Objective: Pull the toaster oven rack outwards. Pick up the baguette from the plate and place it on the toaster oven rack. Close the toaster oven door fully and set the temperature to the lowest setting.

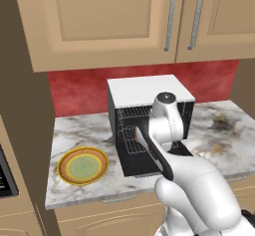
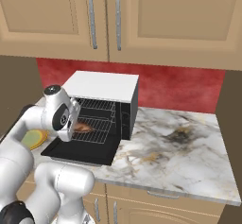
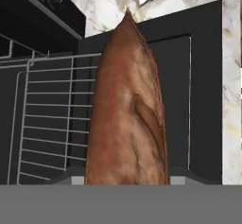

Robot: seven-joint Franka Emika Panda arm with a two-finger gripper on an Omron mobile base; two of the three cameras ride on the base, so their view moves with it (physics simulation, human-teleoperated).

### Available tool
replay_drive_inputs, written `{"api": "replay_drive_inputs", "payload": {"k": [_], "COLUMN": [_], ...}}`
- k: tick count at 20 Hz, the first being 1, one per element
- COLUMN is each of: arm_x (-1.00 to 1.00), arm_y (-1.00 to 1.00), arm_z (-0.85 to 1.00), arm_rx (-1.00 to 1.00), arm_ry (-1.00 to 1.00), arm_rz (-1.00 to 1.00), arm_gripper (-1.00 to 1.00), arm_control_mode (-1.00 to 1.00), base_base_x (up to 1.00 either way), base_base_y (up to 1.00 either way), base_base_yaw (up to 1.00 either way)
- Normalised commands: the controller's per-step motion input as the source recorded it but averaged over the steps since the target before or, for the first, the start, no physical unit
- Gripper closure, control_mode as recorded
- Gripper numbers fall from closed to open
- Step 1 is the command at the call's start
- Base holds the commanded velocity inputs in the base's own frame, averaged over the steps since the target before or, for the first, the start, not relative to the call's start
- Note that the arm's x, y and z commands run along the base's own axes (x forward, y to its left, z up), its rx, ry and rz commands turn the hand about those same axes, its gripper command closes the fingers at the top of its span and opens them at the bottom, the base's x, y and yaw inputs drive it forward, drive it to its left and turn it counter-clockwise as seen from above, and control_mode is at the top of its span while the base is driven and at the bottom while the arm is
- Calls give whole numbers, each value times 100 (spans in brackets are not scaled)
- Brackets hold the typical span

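The marble desk [image 2: 189, 147] spreads out beneath and beyond the claw. On it the toaster oven [image 2: 101, 87] stands just behind the claw, its toaster oven door [image 2: 80, 151] dropped flat below. The toaster oven rack [image 3: 47, 124] is slid out beside and under the claw's load. The plate [image 1: 82, 166] lies bare, off to the claw's left. The claw [image 3: 126, 183] pinches the baguette [image 3: 127, 109], which points away from it over the open door, next to the rack.
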Motion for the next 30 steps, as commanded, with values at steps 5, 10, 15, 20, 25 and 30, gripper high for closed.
{"api": "replay_drive_inputs", "payload": {"k": [5,10,15,20,25,30], "arm_x": [0,3,8,11,19,23], "arm_y": [-17,-6,-1,0,0,0], "arm_z": [-18,-5,0,0,-1,-7], "arm_rx": [-1,0,0,0,0,0], "arm_ry": [-7,-5,-3,-1,0,0], "arm_rz": [0,0,0,0,0,0], "arm_gripper": [100,100,100,100,100,100], "arm_control_mode": [-100,-100,-100,-100,-100,-100], "base_base_x": [0,0,0,0,0,0], "base_base_y": [0,0,0,0,0,0], "base_base_yaw": [0,0,0,0,0,0]}}
